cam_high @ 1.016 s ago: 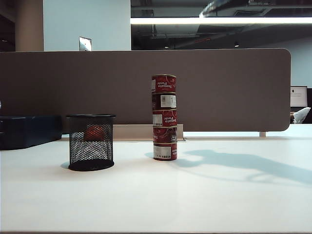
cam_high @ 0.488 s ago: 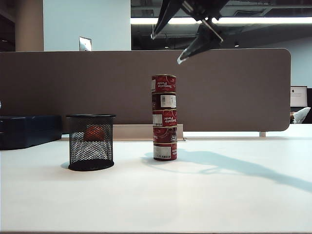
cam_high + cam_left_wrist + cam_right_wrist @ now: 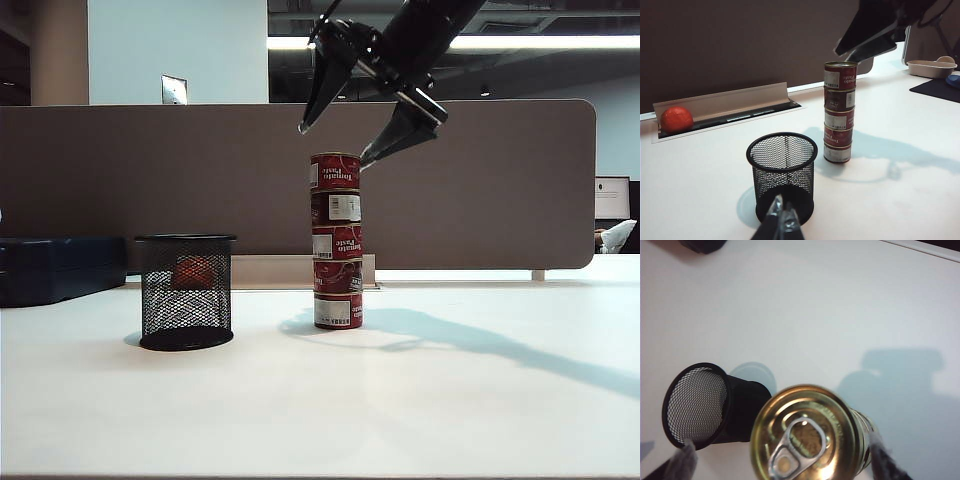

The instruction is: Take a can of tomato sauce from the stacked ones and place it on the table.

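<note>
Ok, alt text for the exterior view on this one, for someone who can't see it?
The right gripper hangs open just above a stack of five tomato paste tins, its fingers straddling the top can without touching it. The stack stands mid-way across a white table, with a black mesh cup to its left and a brown divider panel behind.

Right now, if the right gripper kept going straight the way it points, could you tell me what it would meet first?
Most likely the top can of tomato sauce on the stack: the open right gripper hangs just above it, pointing down, with its lid centred in the wrist view.
</note>
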`<state>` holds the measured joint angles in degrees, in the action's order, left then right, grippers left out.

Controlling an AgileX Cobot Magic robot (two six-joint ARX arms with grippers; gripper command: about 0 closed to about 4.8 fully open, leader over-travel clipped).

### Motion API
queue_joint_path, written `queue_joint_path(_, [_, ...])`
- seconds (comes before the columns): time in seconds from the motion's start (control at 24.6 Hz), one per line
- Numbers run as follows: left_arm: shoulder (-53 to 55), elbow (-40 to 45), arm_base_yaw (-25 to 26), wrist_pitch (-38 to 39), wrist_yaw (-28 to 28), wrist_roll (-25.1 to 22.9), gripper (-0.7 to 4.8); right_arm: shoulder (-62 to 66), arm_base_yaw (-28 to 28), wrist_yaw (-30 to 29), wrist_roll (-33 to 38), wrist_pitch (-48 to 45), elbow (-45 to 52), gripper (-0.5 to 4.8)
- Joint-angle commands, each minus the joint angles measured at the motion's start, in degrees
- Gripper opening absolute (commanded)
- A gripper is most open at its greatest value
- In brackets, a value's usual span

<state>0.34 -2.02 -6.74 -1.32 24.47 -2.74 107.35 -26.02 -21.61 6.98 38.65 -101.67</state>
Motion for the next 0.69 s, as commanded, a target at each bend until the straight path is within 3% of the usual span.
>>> queue_joint_path(0.04, [0.02,-0.22,0.04,-0.46,0.22,0.20,-0.06,0.24,0.00,0.85,-0.17,-1.40,-0.28,4.79])
queue_joint_path(0.41, [0.02,-0.22,0.04,-0.46,0.22,0.20,-0.06,1.05,-0.22,3.78,-0.15,-2.86,-0.28,4.79])
queue_joint_path(0.69, [0.02,-0.22,0.04,-0.46,0.22,0.20,-0.06,2.43,-0.31,2.62,-0.09,-2.71,-0.28,4.79])
